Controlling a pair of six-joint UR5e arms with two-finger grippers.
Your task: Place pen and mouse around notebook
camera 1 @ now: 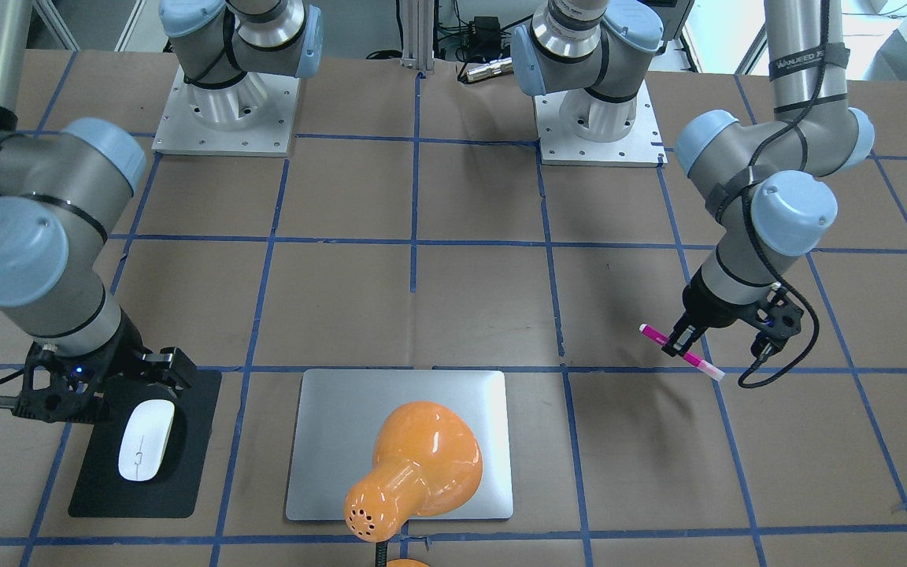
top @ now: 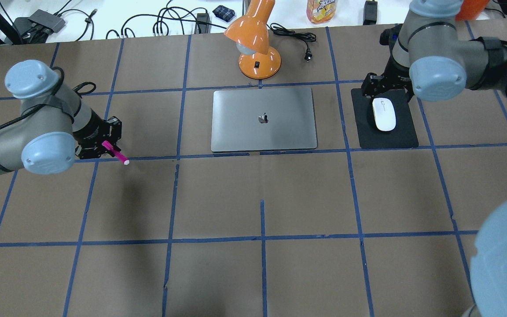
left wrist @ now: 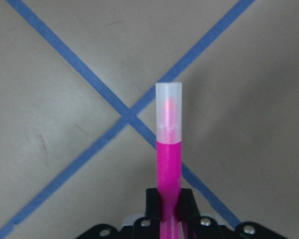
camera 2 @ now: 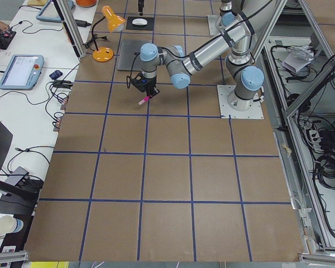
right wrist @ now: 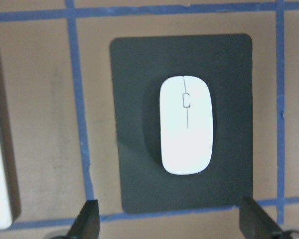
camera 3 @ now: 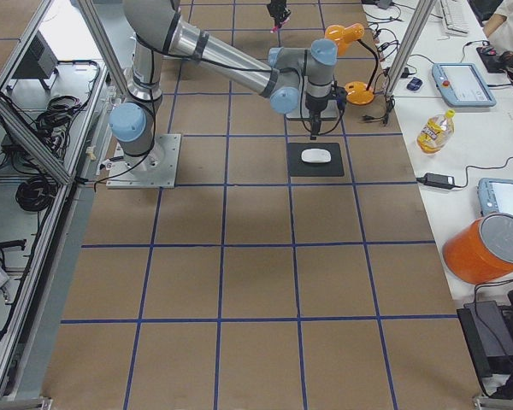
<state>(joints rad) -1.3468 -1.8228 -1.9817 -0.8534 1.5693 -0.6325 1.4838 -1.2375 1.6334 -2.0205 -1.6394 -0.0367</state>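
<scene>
Two grippers: both up off the table (top: 262, 264)
Left gripper (camera 1: 678, 341): clamped on pen (top: 120, 157), well left of notebook (top: 280, 132)
Right gripper (right wrist: 172, 224): jaws spread wide above mouse (right wrist: 186, 124) on black mat (right wrist: 129, 99)

Left claw (camera 1: 675, 342) pinched closed, angled downward, right claw (right wrist: 170, 223) spread wide, pointing down

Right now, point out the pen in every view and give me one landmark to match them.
Exterior front-facing: pen right of centre, in the left gripper.
Overhead exterior: pen at the left.
Exterior left: pen upper middle, under the near arm.
Exterior right: pen a tiny pink speck, top centre.
Left wrist: pen at centre, pointing up.
Right wrist: not in it.
Landmark: orange lamp, in all four exterior views.
</scene>
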